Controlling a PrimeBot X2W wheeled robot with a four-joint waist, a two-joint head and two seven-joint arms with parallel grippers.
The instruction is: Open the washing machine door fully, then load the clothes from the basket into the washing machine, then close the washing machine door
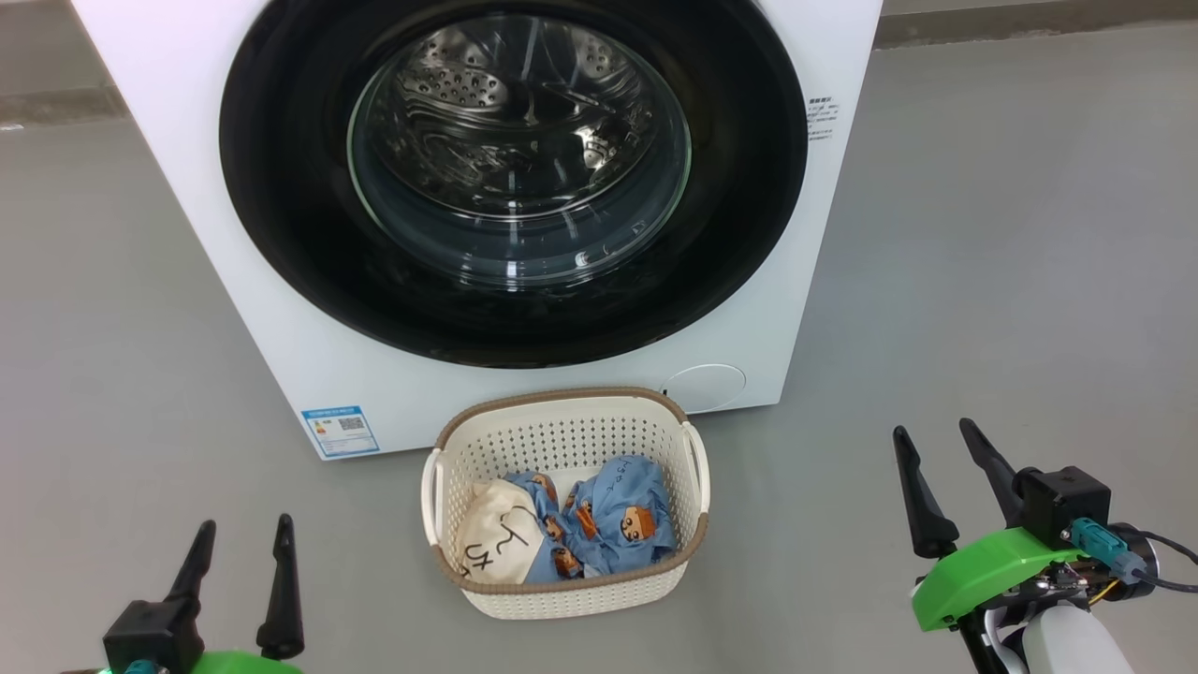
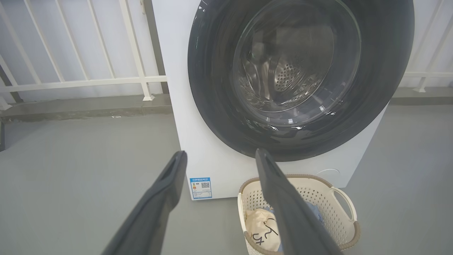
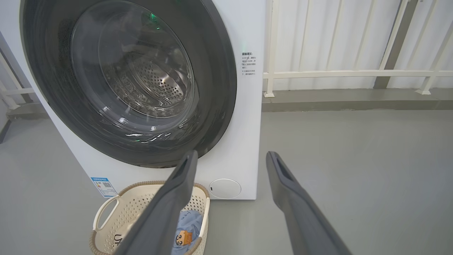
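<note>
The white washing machine (image 1: 187, 140) stands ahead with its round black-rimmed door (image 1: 281, 215) slightly ajar; the steel drum shows through the glass. On the floor before it sits the cream basket (image 1: 562, 426) holding the clothes (image 1: 618, 524), light-blue pieces and a cream one with black marks. My left gripper (image 1: 241, 538) is open, low at the left of the basket. At the right my right gripper (image 1: 936, 447) is open too, well clear of the basket. The door (image 2: 212, 88) and basket (image 2: 339, 198) show past the left fingers; the door (image 3: 219, 71) and basket (image 3: 116, 202) show past the right ones.
Grey floor spreads on both sides of the machine. A white railing (image 2: 81, 83) runs behind it on the left and a white railing (image 3: 354, 73) on the right, above a low kerb. A blue label (image 1: 340, 431) and a round flap (image 1: 707, 387) sit low on the machine's front.
</note>
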